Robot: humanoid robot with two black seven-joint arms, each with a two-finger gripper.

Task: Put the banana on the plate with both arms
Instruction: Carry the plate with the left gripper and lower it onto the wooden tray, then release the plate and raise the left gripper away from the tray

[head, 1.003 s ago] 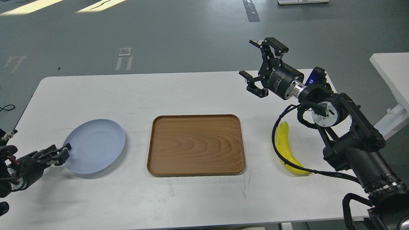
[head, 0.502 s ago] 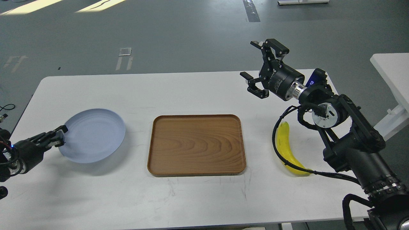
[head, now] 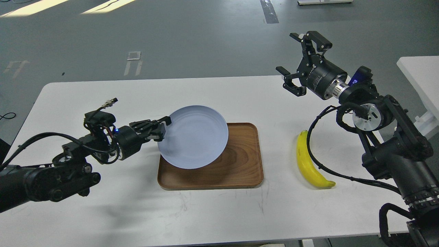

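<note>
The pale blue-grey plate (head: pixel 193 136) hangs tilted in the air over the left part of the brown wooden tray (head: pixel 240 164). My left gripper (head: pixel 162 127) is shut on the plate's left rim and holds it up. The yellow banana (head: pixel 308 161) lies on the white table to the right of the tray, dark tip toward the front. My right gripper (head: pixel 291 53) is open and empty, raised above the table's far right, well behind the banana. A black cable from the right arm loops over the banana.
The white table (head: pixel 103 103) holds the tray at its middle. A second white table edge (head: pixel 418 75) stands at the far right. The grey floor lies beyond the far edge.
My left arm has lifted the plate off the table and carried it right, over the tray. My right gripper has moved up and to the right, still open. The banana has not moved.
</note>
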